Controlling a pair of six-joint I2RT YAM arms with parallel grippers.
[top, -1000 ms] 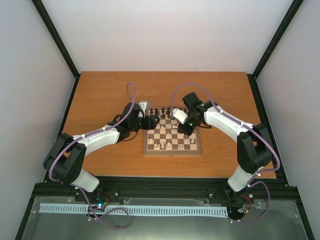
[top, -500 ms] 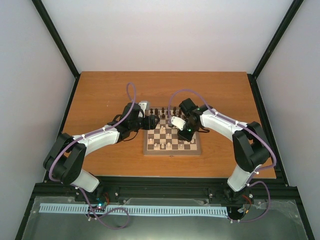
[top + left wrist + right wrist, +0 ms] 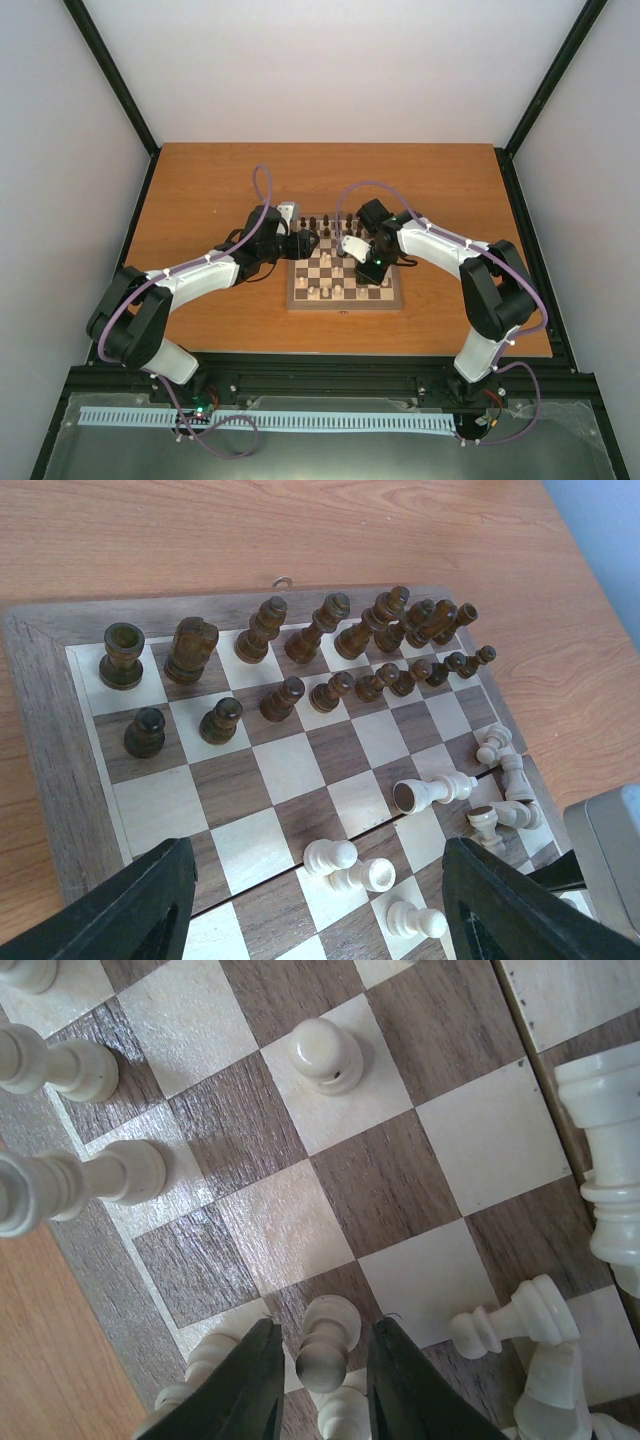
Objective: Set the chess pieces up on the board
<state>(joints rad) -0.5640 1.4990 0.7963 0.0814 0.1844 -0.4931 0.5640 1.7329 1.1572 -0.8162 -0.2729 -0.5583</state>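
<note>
The board (image 3: 345, 303) lies mid-table, with its border also in the left wrist view (image 3: 45, 740). Dark pieces (image 3: 190, 648) stand in two rows on its far side (image 3: 330, 222). Several cream pieces (image 3: 345, 858) lie toppled on the near squares. My left gripper (image 3: 320, 905) is wide open and empty, hovering low at the board's left edge (image 3: 303, 244). My right gripper (image 3: 322, 1385) is over the board's right half (image 3: 371, 267). Its jaws are narrowly open around an upright cream pawn (image 3: 328, 1335) on a dark square, with small gaps on both sides.
Another cream pawn (image 3: 325, 1055) stands upright two squares ahead of the right gripper. Cream pieces lie to its left (image 3: 90, 1180) and right (image 3: 515, 1322), close beside the fingers. A grey block (image 3: 610, 850) shows at the left wrist view's edge. Bare wooden table (image 3: 200, 190) surrounds the board.
My right gripper has moved nearer across the board, toward its near rows. The left arm has not moved.
</note>
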